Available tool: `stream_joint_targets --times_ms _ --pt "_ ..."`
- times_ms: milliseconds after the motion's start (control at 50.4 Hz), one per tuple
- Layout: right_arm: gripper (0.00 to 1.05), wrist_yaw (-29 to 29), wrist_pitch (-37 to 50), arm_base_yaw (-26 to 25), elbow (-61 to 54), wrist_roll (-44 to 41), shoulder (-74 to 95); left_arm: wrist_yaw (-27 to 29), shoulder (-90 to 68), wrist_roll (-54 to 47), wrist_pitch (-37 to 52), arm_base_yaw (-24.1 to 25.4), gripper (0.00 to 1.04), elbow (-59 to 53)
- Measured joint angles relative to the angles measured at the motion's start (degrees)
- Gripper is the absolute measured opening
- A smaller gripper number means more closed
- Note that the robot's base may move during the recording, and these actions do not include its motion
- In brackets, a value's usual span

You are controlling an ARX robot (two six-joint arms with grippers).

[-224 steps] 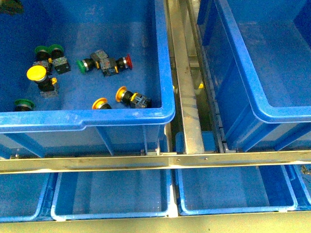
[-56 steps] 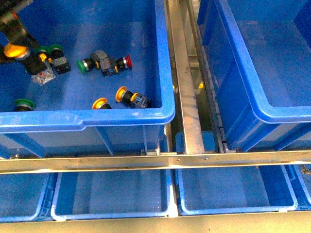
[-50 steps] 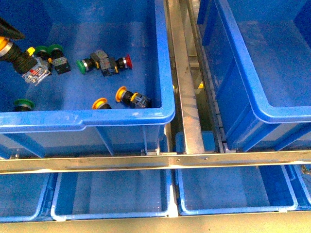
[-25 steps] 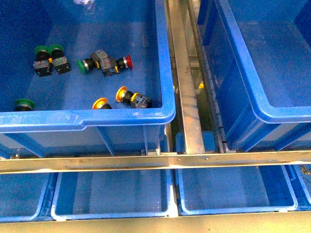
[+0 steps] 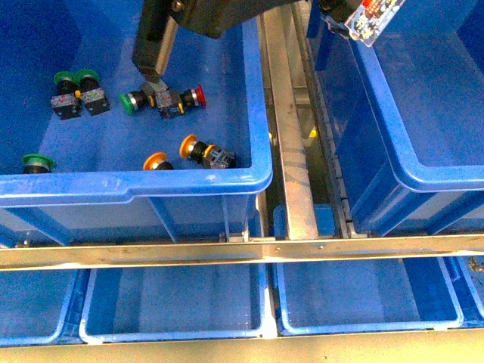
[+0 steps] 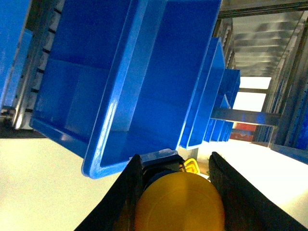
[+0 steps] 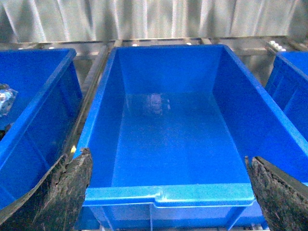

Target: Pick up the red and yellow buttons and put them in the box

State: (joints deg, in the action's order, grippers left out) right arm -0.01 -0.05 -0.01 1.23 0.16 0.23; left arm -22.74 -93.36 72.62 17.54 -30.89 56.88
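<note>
- Overhead, at 1 o'clock in the front view, the held yellow button (image 5: 370, 19) shows only its clear contact block, speckled with small coloured dots. It sits over the left rim of the box (image 5: 382, 106).
- In the left wrist view the left gripper (image 6: 174, 161) is clamped on that button. Its smooth, domed yellow-orange cap fills the gap between the two dark fingers (image 6: 125, 197), with a grey body behind it.
- The right gripper (image 7: 168, 159) is spread wide. Its rough black fingers (image 7: 72, 192) sit at either edge of the view, above a deep blue crate (image 7: 168, 195). I cannot tell whether that crate is the box.
- The box is bright blue, deep, and has a thick rolled rim.
- The source crate (image 5: 151, 181), at 9 to 10 o'clock, holds the red button (image 5: 193, 97). It has a round red cap on a black-grey body and lies on its side. A green-capped switch (image 5: 130, 102) lies at its 9 o'clock, their bodies touching.
- At 5 o'clock of the red one lies a loose yellow button (image 5: 190, 146) with its black body toward 4 o'clock. A second yellow cap (image 5: 155, 161) lies just beside it at 8 o'clock.
- A dark arm link (image 5: 155, 41) hangs from 12 o'clock, ending just above that green-capped switch.
</note>
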Motion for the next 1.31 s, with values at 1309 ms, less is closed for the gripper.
stream_joint_targets --times_ms 1309 --pt "0.99 -25.3 16.1 5.5 20.9 -44.2 59.3 -1.2 -14.2 4.6 5.4 -2.4 0.34 11.2"
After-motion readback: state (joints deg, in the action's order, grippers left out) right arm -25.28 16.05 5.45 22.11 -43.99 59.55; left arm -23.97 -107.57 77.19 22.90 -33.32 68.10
